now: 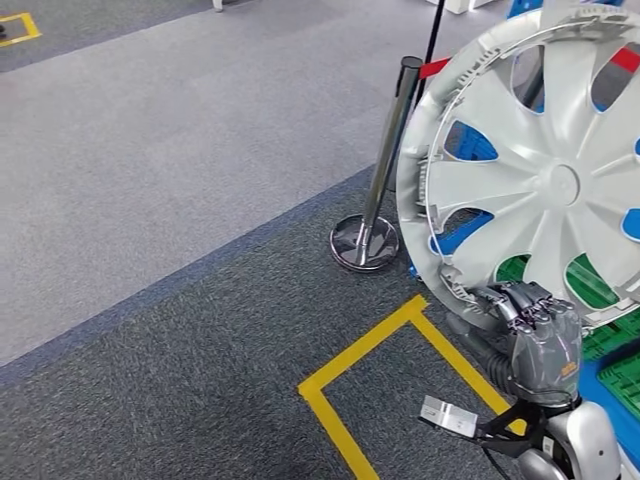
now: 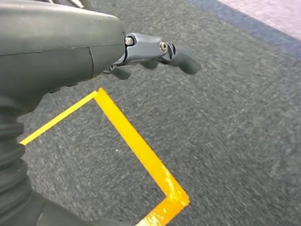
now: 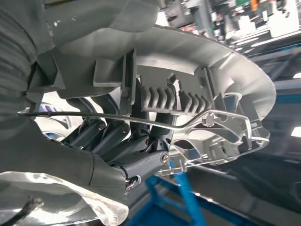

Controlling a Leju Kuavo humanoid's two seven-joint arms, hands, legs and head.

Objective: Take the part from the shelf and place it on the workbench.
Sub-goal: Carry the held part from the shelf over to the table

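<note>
Looks like an indoor demo/test area in a workshop or exhibition hall, not a home. Floor is commercial grey carpet (image 1: pixel 151 150), w/ a darker carpet zone (image 1: pixel 189 380) edged by a blue-grey strip. Yellow tape (image 1: pixel 370 345) marks out a rectangular standing/work box on the floor, just beside and below the fingers (image 1: pixel 528 300) of the right hand; another yellow tape box (image 1: pixel 19 28) sits far off, well apart from the fingers. A chrome crowd-control stanchion (image 1: pixel 381 165) w/ red belt stands near, beyond the fingers. Blue and green plastic crates (image 1: pixel 615 365) just beside the fingers, plus the silver wheel cover (image 1: pixel 543 180) they hold, point to auto-parts handling.
</note>
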